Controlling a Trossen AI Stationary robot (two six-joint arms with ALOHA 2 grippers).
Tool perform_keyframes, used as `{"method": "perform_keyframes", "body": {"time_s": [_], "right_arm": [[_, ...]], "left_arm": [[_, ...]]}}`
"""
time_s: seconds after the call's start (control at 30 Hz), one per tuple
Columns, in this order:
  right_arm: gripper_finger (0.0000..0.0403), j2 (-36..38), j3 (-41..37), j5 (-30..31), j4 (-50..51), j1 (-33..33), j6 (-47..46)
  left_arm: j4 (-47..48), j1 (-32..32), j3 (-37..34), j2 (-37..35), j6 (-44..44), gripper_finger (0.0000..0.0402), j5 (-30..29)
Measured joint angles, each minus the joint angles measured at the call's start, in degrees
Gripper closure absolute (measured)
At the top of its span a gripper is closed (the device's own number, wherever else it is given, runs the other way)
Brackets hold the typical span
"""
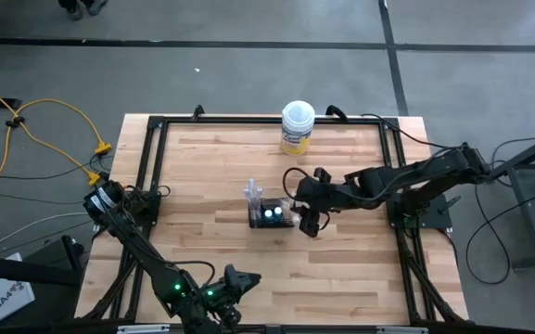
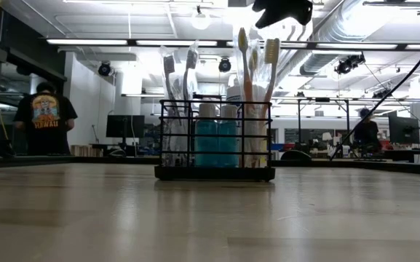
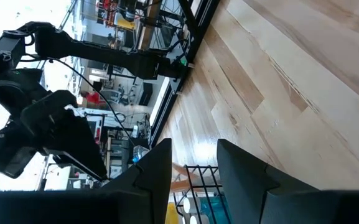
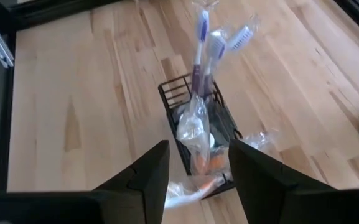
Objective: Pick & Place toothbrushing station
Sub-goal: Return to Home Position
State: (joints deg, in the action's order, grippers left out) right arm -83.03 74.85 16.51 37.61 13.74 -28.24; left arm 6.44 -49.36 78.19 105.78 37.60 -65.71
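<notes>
Dark fingers (image 4: 157,168) of the right hand (image 4: 198,149) stand apart with nothing between them. They hang above and just beside the right end of the holder (image 1: 272,215), which sits near the middle of the worktop (image 1: 360,269). Toothbrushes (image 2: 253,73) stand upright at both ends of it, with two teal tubes (image 2: 215,142) between them. Open wood lies on every side of the holder. The nearest other thing, a yellow tub (image 1: 297,128), stands well apart by the far edge. A black frame (image 1: 148,176) runs along the worktop's edges. The right arm (image 1: 415,176) reaches in from the right edge toward the middle. The left arm (image 1: 135,239) lies folded along the left side. The left hand (image 1: 242,278) is near the front edge, fingers parted and empty, well apart from the holder.
</notes>
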Motion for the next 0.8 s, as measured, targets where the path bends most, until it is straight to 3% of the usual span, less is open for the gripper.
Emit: {"method": "perform_keyframes", "body": {"time_s": [0.57, 0.8], "right_arm": [[0.0247, 1.5, 0.0, 0.2, -6.4, 0.0, 1.5], [0.0295, 1.2, 0.0, -1.3, -6.3, -1.7, 1.1]], "left_arm": [[0.0, 0.0, 0.0, 0.0, -1.2, 0.0280, 0.2], [0.0, 0.0, 0.0, 0.0, -1.2, 0.0280, 0.2]]}}
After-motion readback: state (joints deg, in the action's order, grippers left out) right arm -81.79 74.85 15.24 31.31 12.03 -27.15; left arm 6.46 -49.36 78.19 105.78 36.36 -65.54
